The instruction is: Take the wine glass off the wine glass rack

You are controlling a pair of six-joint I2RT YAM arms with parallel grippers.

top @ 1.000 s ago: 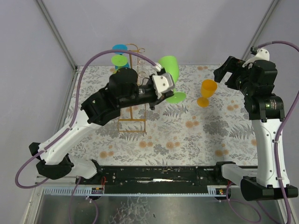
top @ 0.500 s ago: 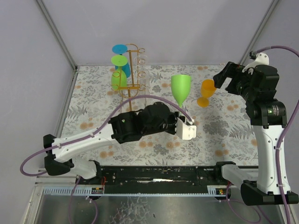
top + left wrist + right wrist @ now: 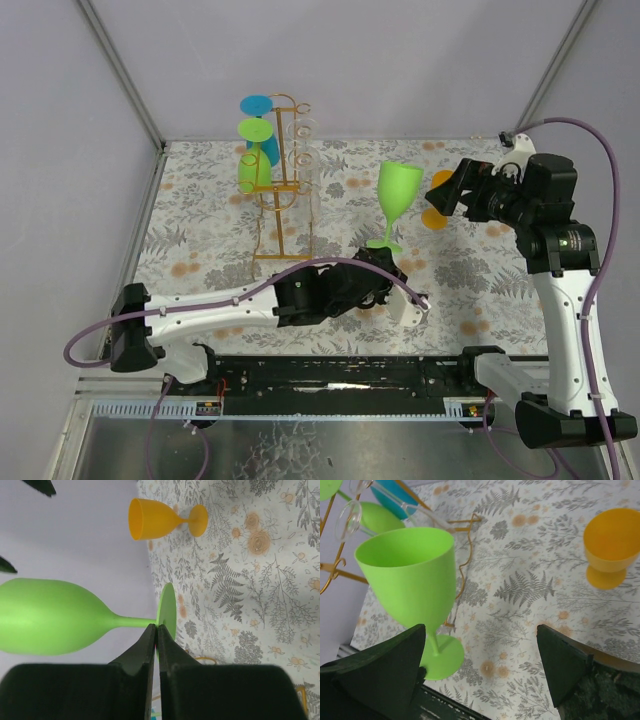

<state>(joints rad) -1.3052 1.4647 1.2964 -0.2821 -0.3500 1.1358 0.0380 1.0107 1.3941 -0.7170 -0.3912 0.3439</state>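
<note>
A green wine glass (image 3: 397,190) stands upright, slightly tilted, right of the gold wire rack (image 3: 283,215). My left gripper (image 3: 385,262) reaches in from the front and is shut on the rim of its foot. In the left wrist view the closed fingertips (image 3: 156,627) pinch the foot's edge, with the bowl (image 3: 50,617) to the left. My right gripper (image 3: 442,192) hovers open and empty just right of the glass. In the right wrist view it (image 3: 475,665) is spread wide, with the glass (image 3: 407,575) by its left finger.
The rack still holds a blue glass (image 3: 258,105), another green glass (image 3: 250,170) and clear glasses (image 3: 300,130). An orange glass (image 3: 432,218) stands under my right gripper, and also shows in the wrist views (image 3: 150,519) (image 3: 612,540). Grey walls close the back and sides.
My left arm carried the green glass from the rack to the right, turned it upright and came partway down toward the table. My right gripper moved left and down, over the orange glass.
</note>
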